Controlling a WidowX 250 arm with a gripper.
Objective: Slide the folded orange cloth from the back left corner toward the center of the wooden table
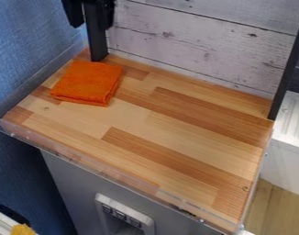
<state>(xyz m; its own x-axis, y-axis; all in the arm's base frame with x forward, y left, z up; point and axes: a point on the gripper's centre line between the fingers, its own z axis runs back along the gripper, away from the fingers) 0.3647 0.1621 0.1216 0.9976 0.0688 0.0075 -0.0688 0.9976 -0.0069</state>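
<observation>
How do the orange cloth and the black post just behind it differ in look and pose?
The orange cloth is bright and fuzzy; the black post is dark and smooth-looking. The cloth lies folded and low, while the post stands upright. Both are at the same end of the wooden counter.

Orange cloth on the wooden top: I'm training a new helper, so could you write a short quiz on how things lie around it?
1. True or false: the orange cloth lies folded on the wooden top.
2. Choose one. Where does the black post nearest the cloth stand?
A) On top of the cloth
B) By the cloth's far edge
C) At the near edge of the wooden top
3. Fill in the colour: the wall along the picture's left side is ____.

Key: 1 true; 2 B; 3 blue.
</observation>
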